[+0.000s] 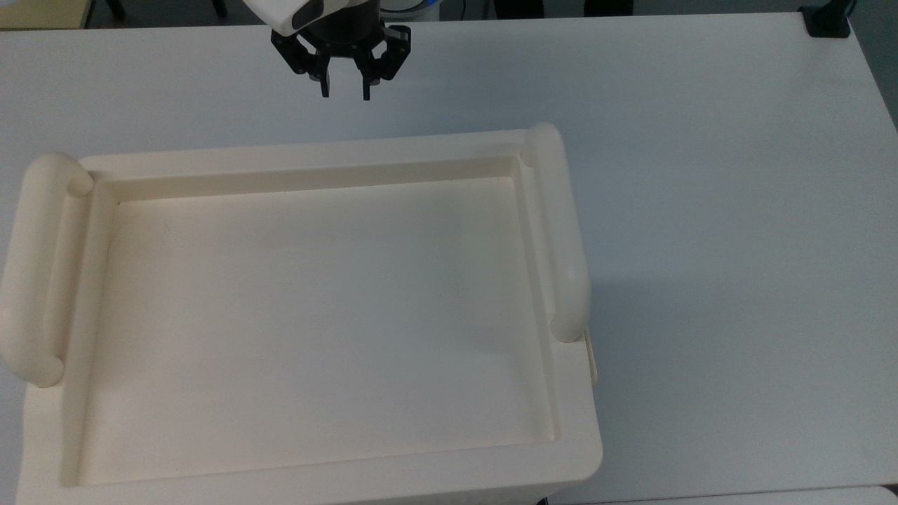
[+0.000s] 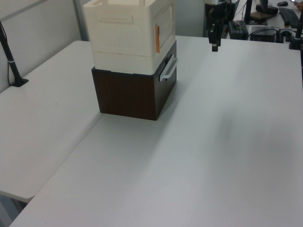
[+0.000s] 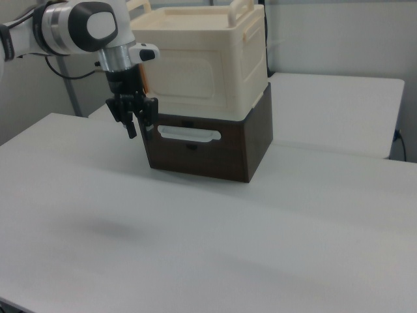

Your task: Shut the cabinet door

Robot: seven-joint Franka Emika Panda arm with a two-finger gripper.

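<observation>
The cabinet point(image 1: 316, 158) is a cream plastic box with a recessed tray top and two rounded tubular side handles. It stands on a dark brown box point(image 2: 128, 94). The cabinet door point(image 2: 164, 24) is the cream panel on the side facing the arm, with an orange mark at its edge. The cabinet door point(image 3: 186, 78) lies flush with the cabinet point(image 3: 251, 65) body. My gripper point(image 1: 344, 92) hangs open and empty over the table, apart from the door. My gripper point(image 2: 214, 45) points down, to the left view's right of the cabinet point(image 2: 123, 33). In the right view my gripper point(image 3: 138, 129) hangs just left of the brown box point(image 3: 215, 153).
The brown box has a pale drawer handle point(image 3: 189, 135) below the door. The white table point(image 1: 701, 175) stretches wide on the top view's right. A black post point(image 2: 12, 61) stands at the left view's left edge, and desk equipment point(image 2: 265, 9) sits at the back right.
</observation>
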